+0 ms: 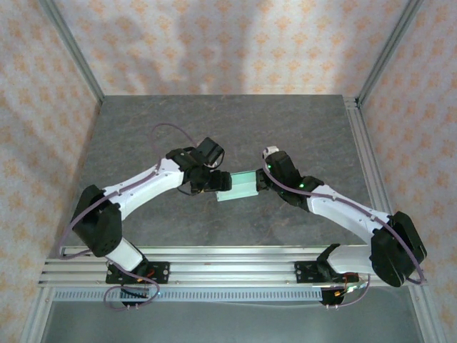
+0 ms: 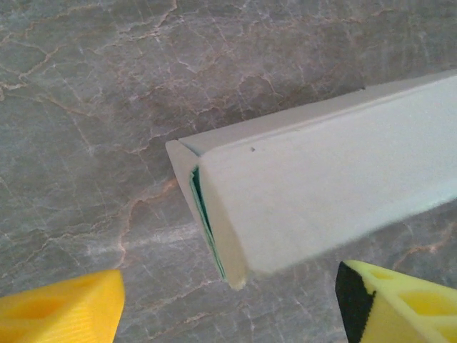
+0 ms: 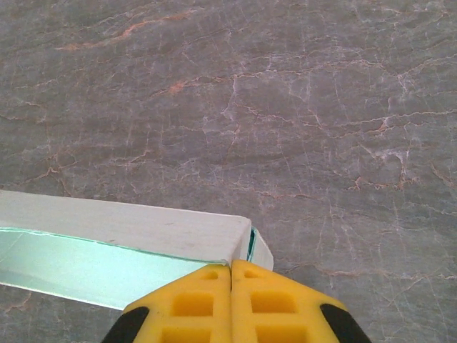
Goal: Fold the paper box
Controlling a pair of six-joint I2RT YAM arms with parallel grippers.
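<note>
Grey marbled table, bearing both arms. The left arm and right arm reach inward and meet near the table's centre. Between them is the paper box, a pale mint, flat rectangular form with one end toward each claw. The left gripper stands wide, its yellow fingers spread on either side of the box's end without clasping it. The right gripper is closed, fingertip against fingertip, pinching the box's corner.
</note>
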